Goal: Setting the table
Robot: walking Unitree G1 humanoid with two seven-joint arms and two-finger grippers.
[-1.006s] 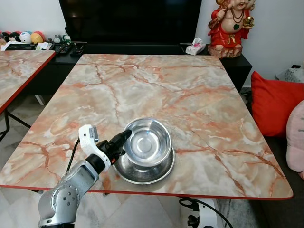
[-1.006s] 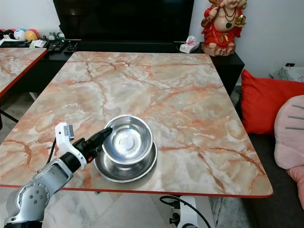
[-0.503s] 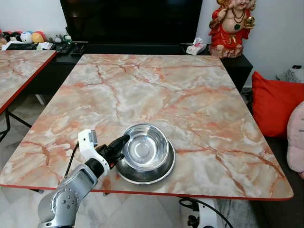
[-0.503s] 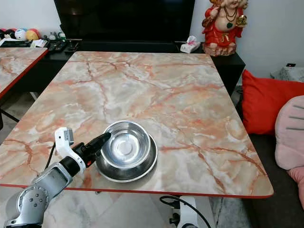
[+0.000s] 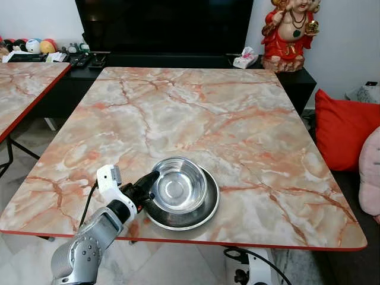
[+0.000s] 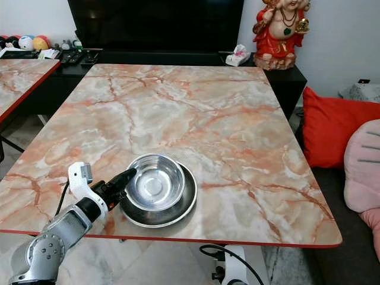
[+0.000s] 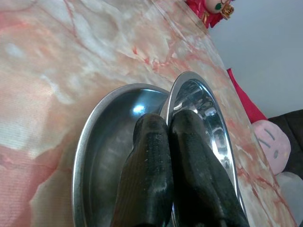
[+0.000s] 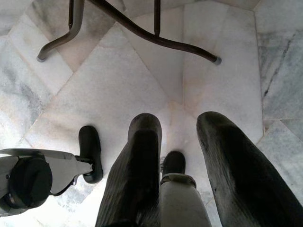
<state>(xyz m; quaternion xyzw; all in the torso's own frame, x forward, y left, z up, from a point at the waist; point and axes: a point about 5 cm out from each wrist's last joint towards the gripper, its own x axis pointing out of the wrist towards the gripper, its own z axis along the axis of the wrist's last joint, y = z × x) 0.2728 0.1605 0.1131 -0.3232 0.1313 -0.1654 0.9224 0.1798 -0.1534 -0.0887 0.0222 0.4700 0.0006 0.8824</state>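
A steel bowl (image 5: 176,191) is held tilted over a wider steel plate (image 5: 206,209) near the front edge of the marble table (image 5: 196,113). My left gripper (image 5: 149,180) reaches in from the left and is shut on the bowl's left rim. In the left wrist view the two black fingers (image 7: 149,142) pinch the bowl (image 7: 208,113) at its rim, one inside and one outside, above the plate (image 7: 104,137). My right gripper (image 8: 177,125) hangs open over the tiled floor, holding nothing.
A second marble table (image 5: 24,89) stands to the left. Behind are a black cabinet with a tissue pack (image 5: 244,58) and a red statue (image 5: 290,32). A red cushion (image 5: 341,127) lies at the right. Metal table legs (image 8: 142,33) cross the floor below.
The bowl, held raised and tilted above the plate, has come down toward the plate but is still tilted. My left gripper lowered with it and still grips the rim.
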